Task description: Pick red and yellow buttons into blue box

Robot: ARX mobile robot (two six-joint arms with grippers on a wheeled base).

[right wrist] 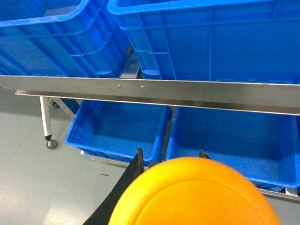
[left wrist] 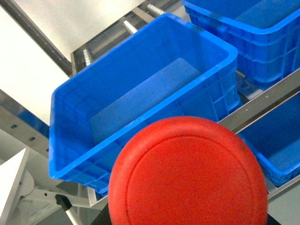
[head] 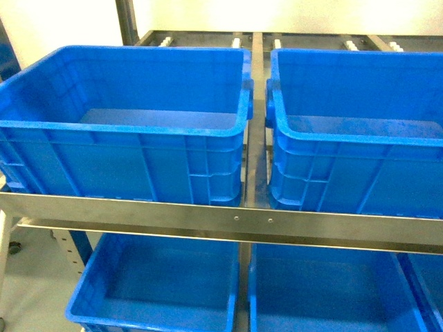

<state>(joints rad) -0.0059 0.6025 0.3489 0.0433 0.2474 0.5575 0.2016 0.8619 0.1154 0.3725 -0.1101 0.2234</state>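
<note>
The red button's [left wrist: 187, 173] round cap fills the lower part of the left wrist view, close to the camera. It hides my left gripper's fingers, and the button hangs in front of and below a deep blue box [left wrist: 117, 70] on the upper shelf. The yellow button [right wrist: 197, 197] sits between the two black fingertips of my right gripper [right wrist: 170, 155], which is shut on it, low in front of the rack. In the head view neither gripper shows. That view has the blue box [head: 124, 128] at upper left with nothing visible inside.
A second deep blue crate [head: 360, 138] stands beside it on the upper shelf. A steel rail [head: 221, 218] runs across the front. More blue crates [right wrist: 117, 140] sit on the lower shelf. The rack leg has a caster [right wrist: 50, 143] on the grey floor.
</note>
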